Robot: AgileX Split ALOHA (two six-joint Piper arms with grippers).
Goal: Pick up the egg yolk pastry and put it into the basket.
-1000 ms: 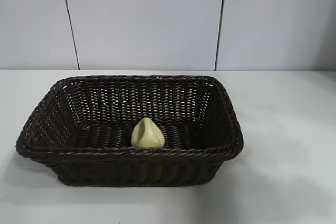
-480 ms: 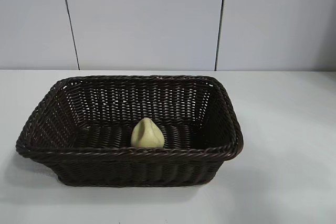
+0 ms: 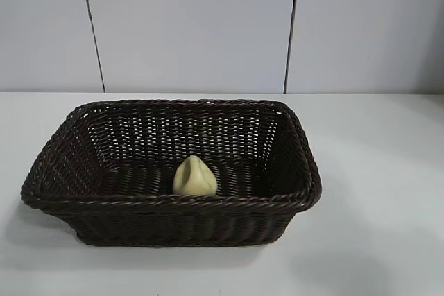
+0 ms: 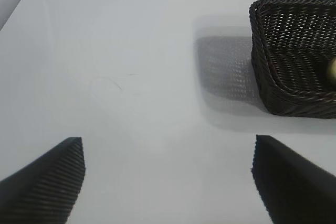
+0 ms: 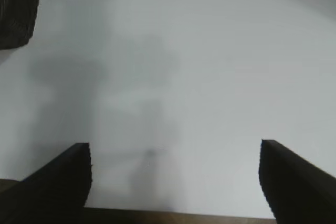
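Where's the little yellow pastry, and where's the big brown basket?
pastry (image 3: 194,177), outside view, on its rounded middle.
basket (image 3: 173,202), outside view, on its braided near rim.

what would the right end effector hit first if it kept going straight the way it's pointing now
Most likely the bare white table. The right end effector stands open and tilted down at it, with nothing between its fingers. The basket sits off to one side, out of that line, though depth is hard to judge.
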